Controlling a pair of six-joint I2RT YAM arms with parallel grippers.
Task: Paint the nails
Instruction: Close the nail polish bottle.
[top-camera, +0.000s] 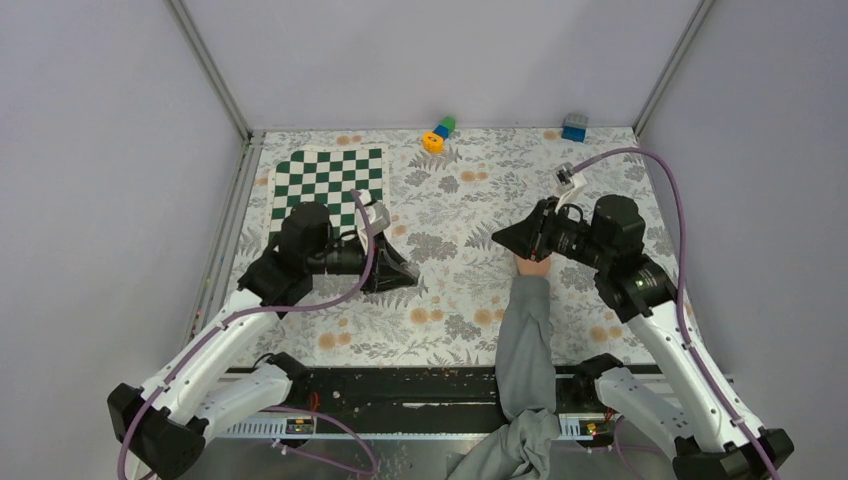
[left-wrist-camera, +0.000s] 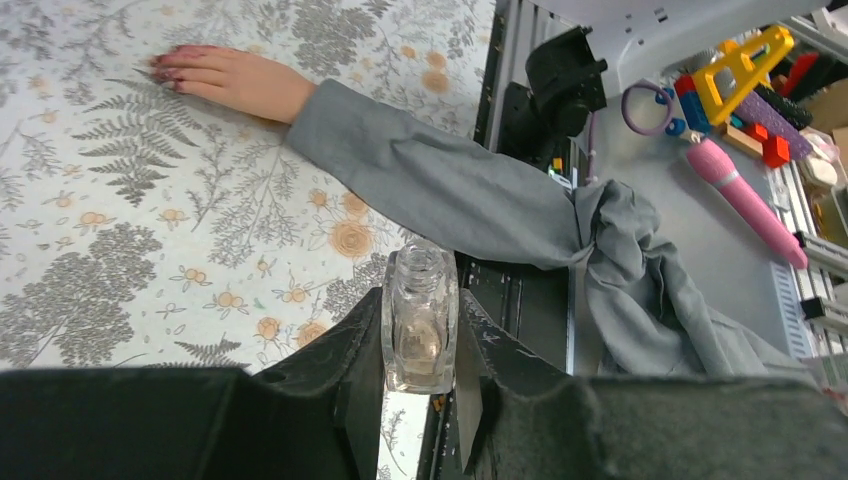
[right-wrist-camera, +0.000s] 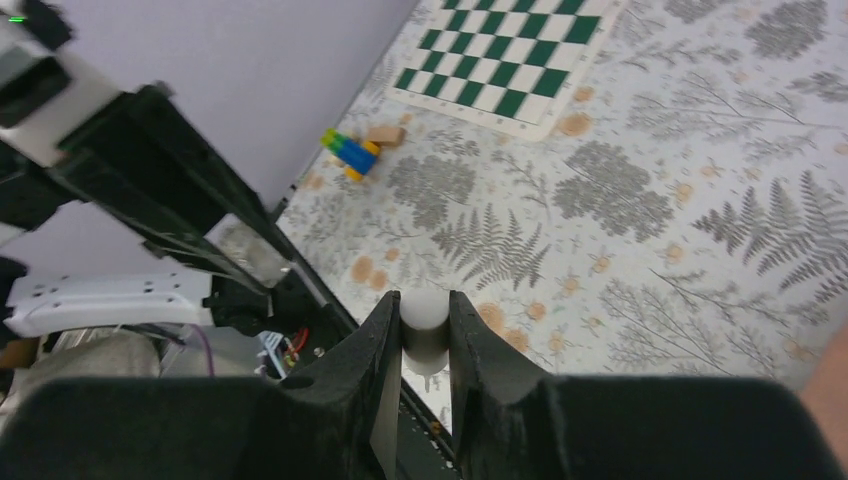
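A bare hand (left-wrist-camera: 225, 78) in a grey sleeve (left-wrist-camera: 440, 195) lies flat on the floral tablecloth. Its dark-reddish nails (left-wrist-camera: 163, 72) show at the fingertips. My left gripper (left-wrist-camera: 421, 300) is shut on an uncapped clear glass polish bottle (left-wrist-camera: 420, 335), held apart from the hand, left of centre in the top view (top-camera: 395, 272). My right gripper (right-wrist-camera: 425, 300) is shut on a white brush cap (right-wrist-camera: 425, 312); the brush tip shows just below it. In the top view the right gripper (top-camera: 512, 238) hovers over the fingers, and only the back of the hand (top-camera: 533, 266) shows.
A green-and-white chessboard mat (top-camera: 328, 180) lies at the back left. A small orange, green and blue toy (top-camera: 437, 133) and a blue block (top-camera: 574, 127) sit by the back wall. Off the table's near edge lie a pink wand (left-wrist-camera: 745, 200) and coloured toys (left-wrist-camera: 745, 70).
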